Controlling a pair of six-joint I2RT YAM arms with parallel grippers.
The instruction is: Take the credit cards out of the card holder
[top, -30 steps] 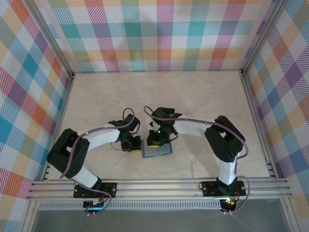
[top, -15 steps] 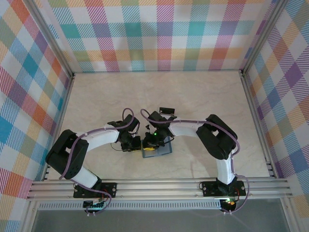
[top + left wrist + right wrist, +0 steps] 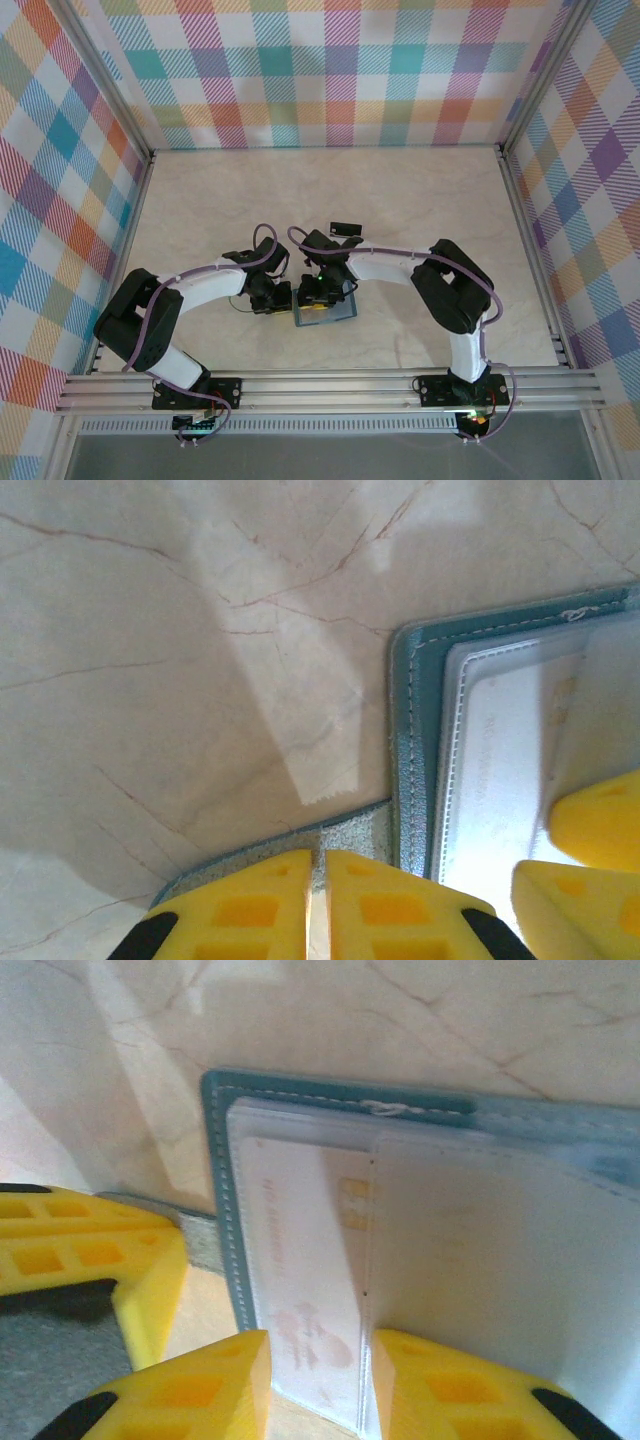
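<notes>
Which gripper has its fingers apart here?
The right gripper: its fingers stand apart astride the credit card in the card holder, while the left gripper is pinched shut on the holder's flap.

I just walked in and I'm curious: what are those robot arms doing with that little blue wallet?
The left gripper pinches the edge of the open teal card holder, holding it on the table. The right gripper, jaws apart, rests over a pale card tucked in its slot. That card is not out yet.
</notes>
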